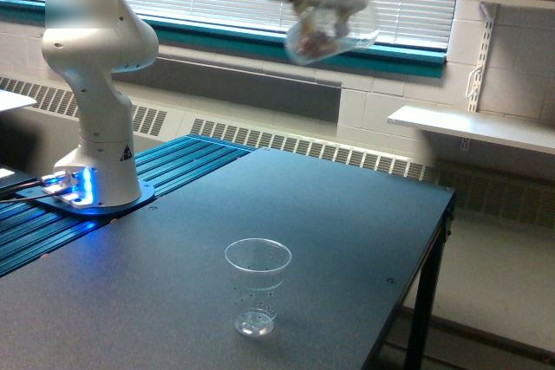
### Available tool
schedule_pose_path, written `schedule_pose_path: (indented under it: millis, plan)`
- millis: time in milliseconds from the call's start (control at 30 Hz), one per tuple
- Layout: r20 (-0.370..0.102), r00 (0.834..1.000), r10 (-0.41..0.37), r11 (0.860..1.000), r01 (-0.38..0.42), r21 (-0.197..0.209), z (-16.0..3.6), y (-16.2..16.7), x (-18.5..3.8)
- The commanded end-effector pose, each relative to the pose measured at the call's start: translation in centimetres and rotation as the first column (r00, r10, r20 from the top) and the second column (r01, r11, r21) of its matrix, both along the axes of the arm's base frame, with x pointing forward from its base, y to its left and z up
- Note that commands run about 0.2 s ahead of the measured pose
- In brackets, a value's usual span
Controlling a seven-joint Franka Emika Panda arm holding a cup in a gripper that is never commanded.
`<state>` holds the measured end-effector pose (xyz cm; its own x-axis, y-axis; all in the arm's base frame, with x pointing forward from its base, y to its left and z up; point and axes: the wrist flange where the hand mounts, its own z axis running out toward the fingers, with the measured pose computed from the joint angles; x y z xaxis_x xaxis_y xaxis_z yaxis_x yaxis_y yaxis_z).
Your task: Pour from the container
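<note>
High in the exterior view, near the top centre, my gripper point(323, 8) is shut on the container point(328, 37), a small clear rounded cup with reddish-brown bits inside. The container is blurred by motion and tilted, its rim toward the exterior view's right. It hangs well above the table, up and slightly right of a tapered clear cup point(257, 286) with dark specks that stands upright on the dark table point(347, 240).
The arm's white base point(97, 119) stands on a blue ribbed plate at the exterior view's left. Window blinds and a teal sill run behind. White shelves point(473, 127) hang on the wall at the right. The table's right edge point(438, 240) drops to the floor.
</note>
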<state>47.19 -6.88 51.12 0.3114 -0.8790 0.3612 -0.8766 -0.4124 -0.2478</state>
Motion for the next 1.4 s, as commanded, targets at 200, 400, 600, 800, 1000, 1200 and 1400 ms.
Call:
schedule_pose_path:
  millis: [200, 400, 600, 800, 1000, 1200, 1400]
  plan:
    - [-0.015, 0.999, -0.047, 0.998, 0.047, 0.05, -3.9, -1.8, -2.9]
    - [-0.03, 0.997, -0.075, 0.993, 0.077, 0.094, -5.4, -3.9, -3.7]
    - [-0.023, 0.994, -0.105, 0.985, 0.107, 0.133, -6.7, -6.3, -4.4]
    - [-0.033, 0.991, -0.13, 0.978, 0.134, 0.16, -7.9, -8.1, -5.1]
    - [-0.073, 0.986, -0.147, 0.973, 0.157, 0.169, -9.5, -8.8, -5.4]
    - [-0.094, 0.985, -0.145, 0.964, 0.162, 0.209, -10.8, -9.9, -5.5]
    - [-0.098, 0.98, -0.172, 0.943, 0.193, 0.271, -12.0, -11.6, -5.5]
